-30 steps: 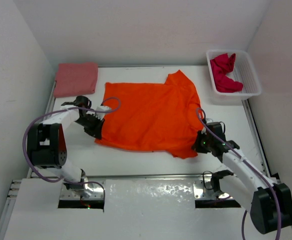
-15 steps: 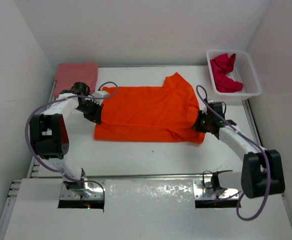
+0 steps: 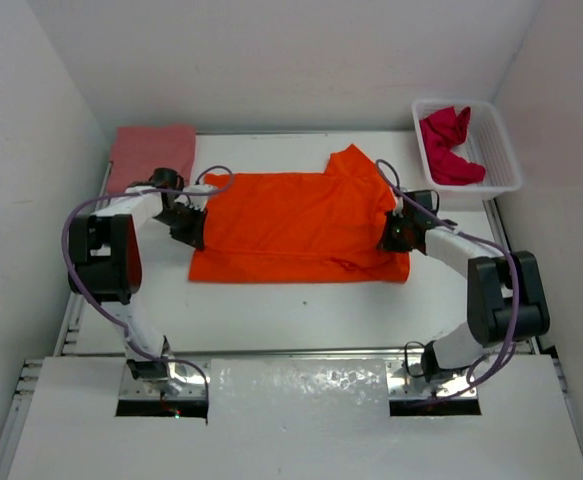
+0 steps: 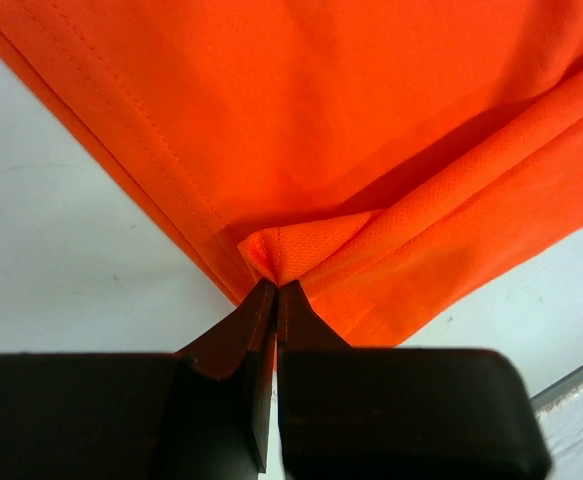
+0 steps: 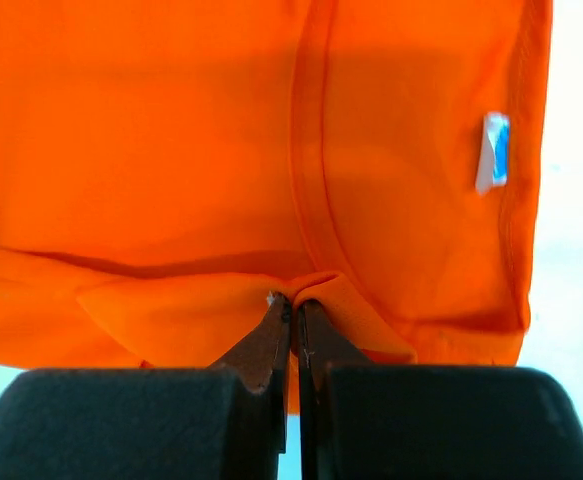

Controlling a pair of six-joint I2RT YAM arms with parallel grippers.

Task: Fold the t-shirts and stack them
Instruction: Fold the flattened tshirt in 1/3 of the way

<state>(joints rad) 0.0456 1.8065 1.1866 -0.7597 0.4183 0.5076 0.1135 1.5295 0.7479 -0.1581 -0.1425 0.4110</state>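
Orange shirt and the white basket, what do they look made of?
Orange t-shirt: soft knit cloth, matte; fine pitted texture, stitched hem lines and soft creases show in the left wrist view. Basket: probably rigid plastic, white, smooth; thin straight rim and perforated-looking walls, though the mesh detail is small here.

A white table [image 3: 301, 300] fills the booth. White walls close it on three sides: the back wall [image 3: 271, 60] along the table's far edge, the left wall [image 3: 21, 200] and the right wall [image 3: 566, 250] along its sides. A metal rail [image 3: 301, 352] runs along the table's near edge. A white mesh basket [image 3: 501, 150] sits at the table's far right corner. Nearer than the rail, a glossy white panel [image 3: 301, 400] with two cutouts catches glare. Light is even; shadows on the table are soft.
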